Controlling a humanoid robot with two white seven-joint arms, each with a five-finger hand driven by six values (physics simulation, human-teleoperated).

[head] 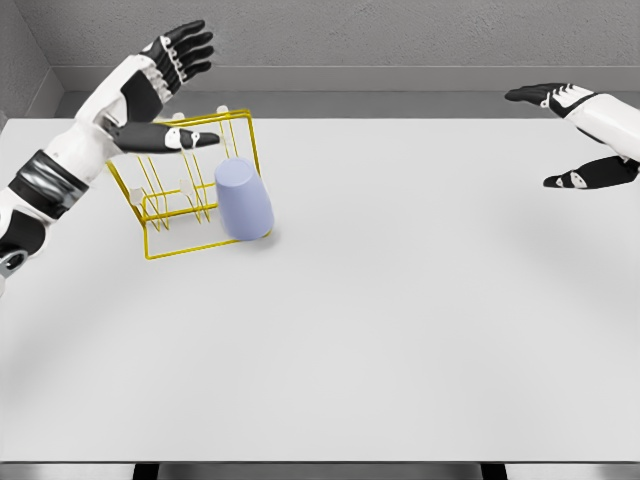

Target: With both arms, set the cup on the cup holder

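The light blue cup (244, 199) sat upside down in the yellow wire rack (160, 212), at the rack's right end, on the white table (400, 300). The left hand (165, 90) was above the rack, fingers spread wide, holding nothing. The right hand (575, 135) was far away at the right edge, open too.

Lavender cup (244, 199) sits upturned on yellow wire holder (190, 190), unheld.

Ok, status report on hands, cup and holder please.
Left hand open above yellow wire cup holder. Right hand open, far right. Pale blue cup upside down at holder's front edge. Nothing in the way.
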